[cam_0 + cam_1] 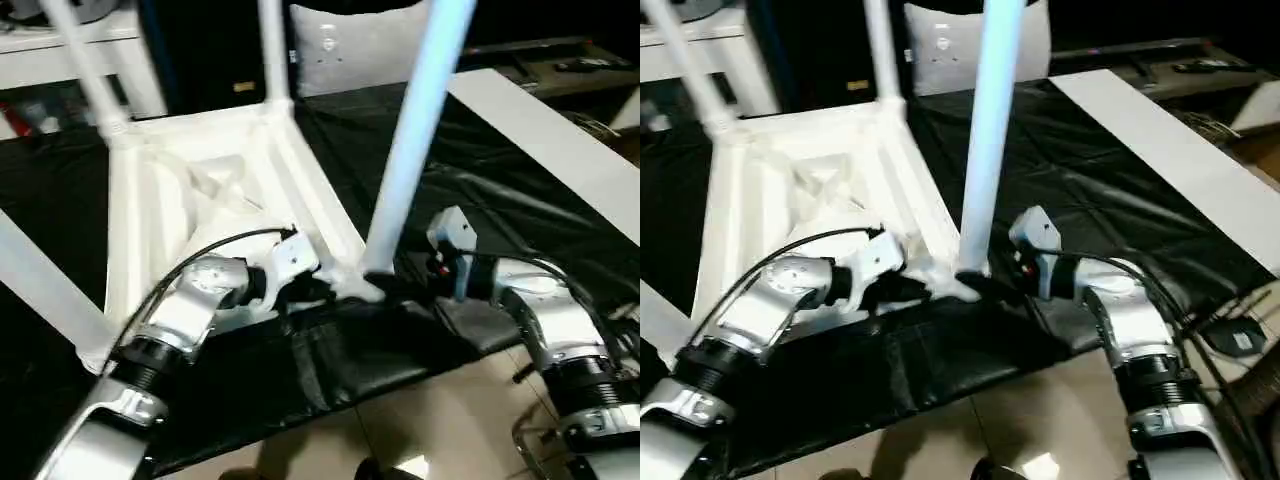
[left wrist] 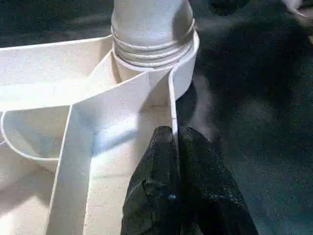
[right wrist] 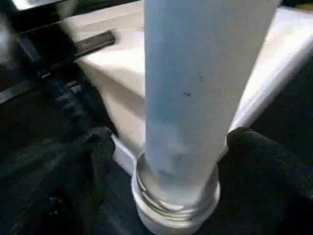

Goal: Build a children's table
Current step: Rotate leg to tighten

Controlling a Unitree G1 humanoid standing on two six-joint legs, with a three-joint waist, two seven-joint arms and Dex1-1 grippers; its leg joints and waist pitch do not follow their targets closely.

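Children's table (image 1: 210, 190) lies upside down, legs (image 1: 415, 135) upright.

Work table (image 1: 520, 210) w/ black wrinkled cover, front edge over tiled floor (image 1: 440, 420). On it: children's table top (image 1: 210, 200) upside down, ribs up, legs (image 1: 415, 130) standing in corner sockets. White strip (image 1: 550, 140) along cover's right side.

White tube leg (image 3: 195, 98) seated upright in a corner socket (image 3: 171, 215) of the white table top (image 3: 117, 68), threaded collar visible, black fingers (image 3: 264, 166) spread either side, black-covered table (image 3: 44, 147) beneath
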